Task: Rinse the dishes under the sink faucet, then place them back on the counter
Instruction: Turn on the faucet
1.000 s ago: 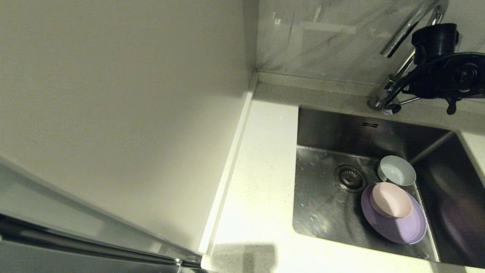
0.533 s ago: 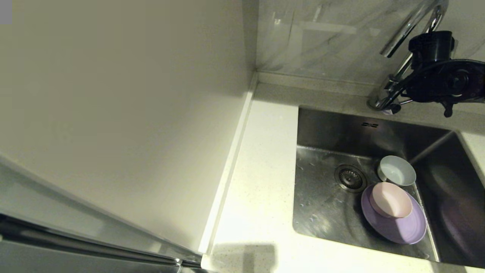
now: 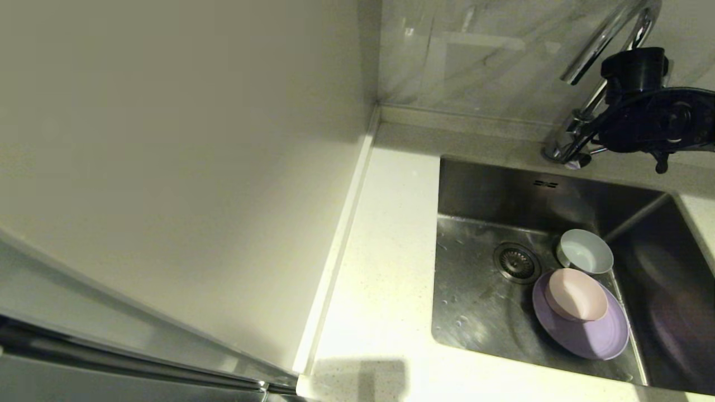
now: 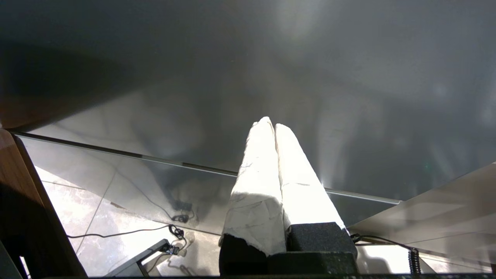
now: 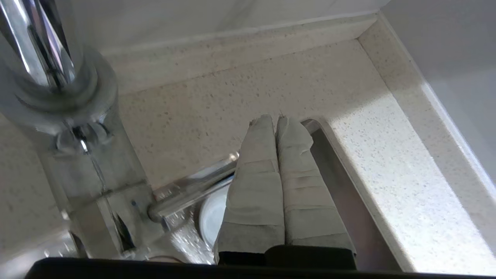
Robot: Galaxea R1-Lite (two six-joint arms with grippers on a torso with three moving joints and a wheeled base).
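Note:
In the steel sink (image 3: 480, 190) a pink bowl (image 3: 576, 294) sits on a lavender plate (image 3: 586, 335). A pale blue-white bowl (image 3: 585, 251) stands just behind them, beside the drain strainer (image 3: 515, 262). My right arm (image 3: 648, 117) hangs at the chrome faucet (image 3: 600, 39), close to its base. In the right wrist view my right gripper (image 5: 276, 121) is shut and empty. The thin lever handle (image 5: 186, 192) passes behind one finger, and I cannot tell whether they touch. My left gripper (image 4: 270, 124) is parked out of the head view, shut on nothing.
The white speckled counter (image 3: 385, 251) runs along the sink's left side, with a raised back edge (image 3: 458, 120). A plain cream wall panel (image 3: 167, 139) closes off the left. Water drops lie on the sink floor (image 3: 463, 312).
My right arm has dropped a little and shifted slightly left at the faucet base. The dishes have not moved.

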